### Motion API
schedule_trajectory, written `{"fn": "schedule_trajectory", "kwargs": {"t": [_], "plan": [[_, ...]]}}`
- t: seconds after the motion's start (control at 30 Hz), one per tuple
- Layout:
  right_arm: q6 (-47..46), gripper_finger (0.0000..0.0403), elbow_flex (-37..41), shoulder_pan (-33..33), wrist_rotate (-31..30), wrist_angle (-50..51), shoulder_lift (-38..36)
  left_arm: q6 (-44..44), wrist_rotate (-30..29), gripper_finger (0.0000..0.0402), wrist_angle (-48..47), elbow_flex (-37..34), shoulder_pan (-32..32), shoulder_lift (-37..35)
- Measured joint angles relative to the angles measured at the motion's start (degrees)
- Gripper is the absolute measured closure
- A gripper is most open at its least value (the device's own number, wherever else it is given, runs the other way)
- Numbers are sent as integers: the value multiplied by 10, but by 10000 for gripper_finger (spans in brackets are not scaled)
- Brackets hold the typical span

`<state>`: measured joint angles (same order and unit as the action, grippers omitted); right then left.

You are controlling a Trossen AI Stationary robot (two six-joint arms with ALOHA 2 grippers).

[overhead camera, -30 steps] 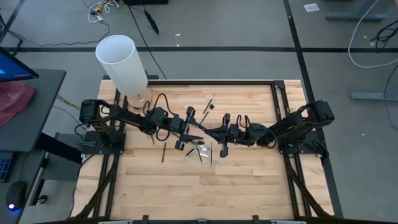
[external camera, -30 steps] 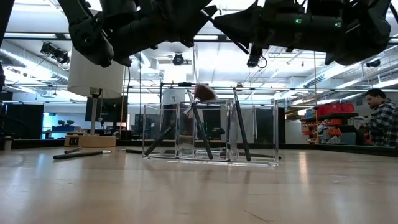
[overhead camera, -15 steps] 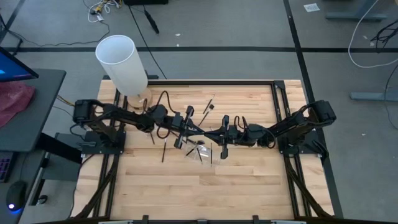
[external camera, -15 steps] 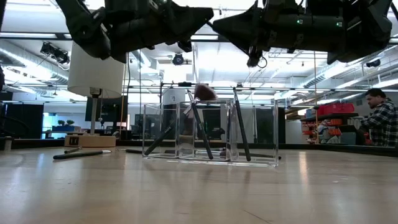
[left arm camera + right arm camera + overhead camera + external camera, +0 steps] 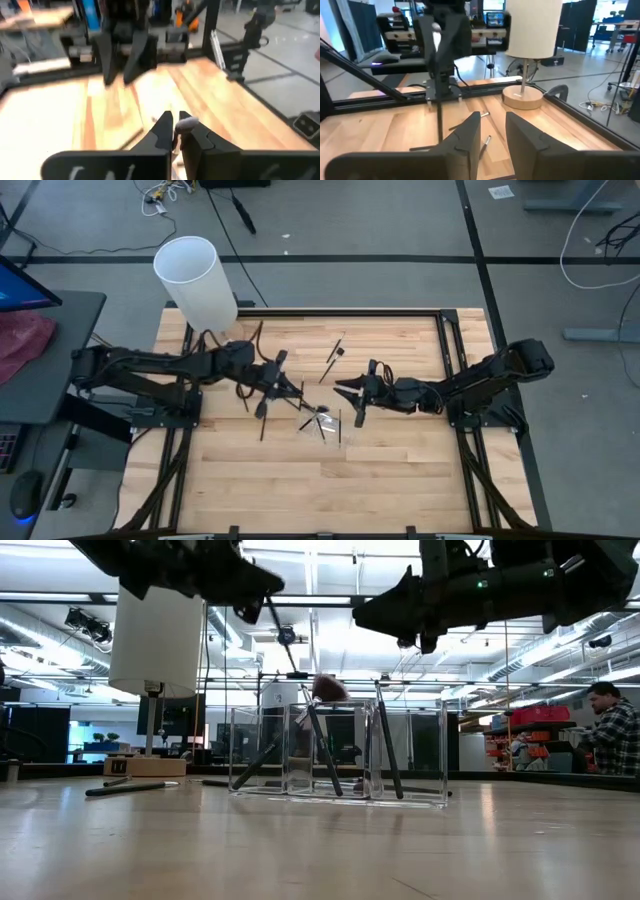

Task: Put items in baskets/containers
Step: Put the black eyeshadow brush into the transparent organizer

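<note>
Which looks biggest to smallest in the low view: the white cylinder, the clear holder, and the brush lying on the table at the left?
1. clear holder: widest, and about as tall as the cylinder's visible part.
2. white cylinder: narrower; its top is cut off, and it stands farther back, so this order is unsure.
3. loose brush: clearly smallest, a thin stick.

Two dark jointed arms, looped black cables, wedge-shaped matte fingers
</note>
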<state>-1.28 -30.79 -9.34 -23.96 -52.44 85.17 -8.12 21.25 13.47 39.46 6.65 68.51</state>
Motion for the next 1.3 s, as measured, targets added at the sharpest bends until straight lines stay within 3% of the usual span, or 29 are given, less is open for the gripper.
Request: {"fn": "schedule_trajectory", "kwargs": {"t": [0.27,0.57,0.93,1.3], "plan": [[-2,315,0,0,1,9,0,32,71,383,-20,0,-2,30],[-3,317,0,1,-12,12,0,44,72,384,-76,19,-2,52],[-29,317,0,8,-13,17,0,-1,83,380,-177,106,-21,167],[-40,317,0,8,-11,25,0,-16,77,359,-182,125,-31,188]]}}
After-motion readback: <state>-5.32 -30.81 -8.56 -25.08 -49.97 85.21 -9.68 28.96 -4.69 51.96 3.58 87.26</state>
